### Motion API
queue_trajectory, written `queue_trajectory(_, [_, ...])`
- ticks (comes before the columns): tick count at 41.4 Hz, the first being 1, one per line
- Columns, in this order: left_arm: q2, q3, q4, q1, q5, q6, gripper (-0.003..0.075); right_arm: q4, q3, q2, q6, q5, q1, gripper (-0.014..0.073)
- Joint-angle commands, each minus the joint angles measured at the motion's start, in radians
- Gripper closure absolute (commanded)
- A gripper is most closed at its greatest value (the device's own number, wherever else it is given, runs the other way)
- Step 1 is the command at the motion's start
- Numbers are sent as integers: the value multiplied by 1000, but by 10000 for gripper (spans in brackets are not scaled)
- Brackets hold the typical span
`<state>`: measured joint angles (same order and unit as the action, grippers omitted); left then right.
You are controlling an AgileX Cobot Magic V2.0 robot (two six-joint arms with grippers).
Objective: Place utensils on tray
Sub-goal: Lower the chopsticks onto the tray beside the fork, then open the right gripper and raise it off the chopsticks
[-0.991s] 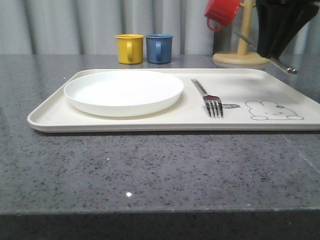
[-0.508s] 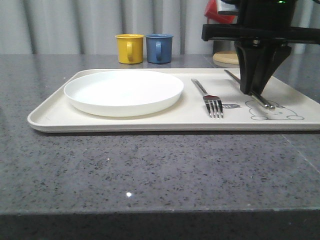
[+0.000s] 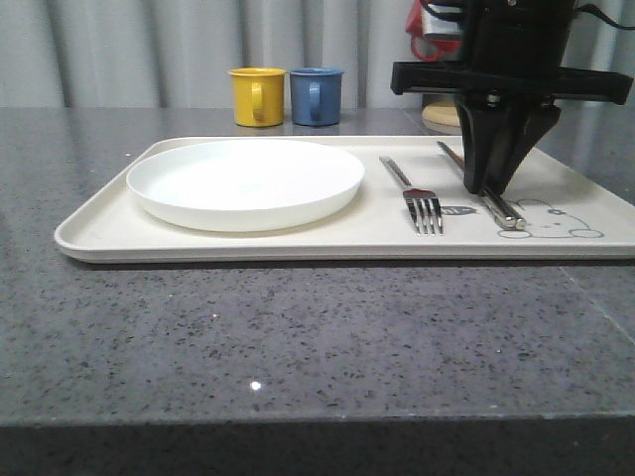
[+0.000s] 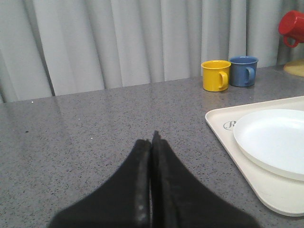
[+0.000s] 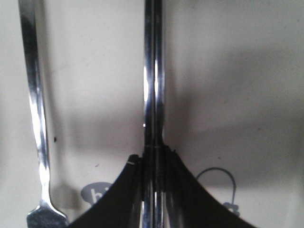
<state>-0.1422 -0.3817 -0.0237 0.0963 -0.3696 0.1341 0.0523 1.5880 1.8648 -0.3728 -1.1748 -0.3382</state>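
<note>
Clamping your chopsticks [image 3: 484, 188], right gripper [image 3: 488, 186] sits centre-right over the tray [image 3: 298, 243], beside the fork [image 3: 415, 196]; plate [image 3: 246, 181] left. Left gripper [image 4: 152, 142] pressed together, over bare counter [image 4: 95, 128].

On the tray [image 3: 298, 238]: plate [image 3: 245, 182] left, fork [image 3: 412, 193] then chopsticks [image 3: 481, 188] right.

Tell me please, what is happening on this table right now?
The robot is setting utensils on the cream tray. Its right claw is shut on a pair of metal chopsticks, low over the tray beside the rabbit drawing. A fork and a white plate already lie on the tray. The left claw is shut on nothing, over the bare table. Yellow and blue mugs stand behind.
</note>
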Motion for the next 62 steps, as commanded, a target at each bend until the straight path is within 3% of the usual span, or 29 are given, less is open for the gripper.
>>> queue_trajectory(1, [-11, -28, -7, 0, 81, -11, 739, -1, 32, -46, 1, 12, 1, 565])
queue_trajectory(14, [-11, -28, -7, 0, 81, -11, 739, -1, 32, -46, 1, 6, 1, 461])
queue_trajectory(24, [-11, -28, -7, 0, 81, -11, 739, -1, 32, -46, 1, 6, 1, 309])
queue_trajectory(35, [-11, -28, -7, 0, 81, -11, 739, -92, 35, -84, 20, -51, 16, 281])
queue_trajectory(42, [-11, -28, -7, 0, 81, -11, 739, -184, 35, -142, 85, -116, 99, 281])
queue_trajectory(55, [-11, -28, -7, 0, 81, -11, 739, -236, 34, -184, 257, -160, 364, 280])
queue_trajectory(62, [-11, -28, -7, 0, 81, -11, 739, -237, 34, -164, 286, -138, 484, 207])
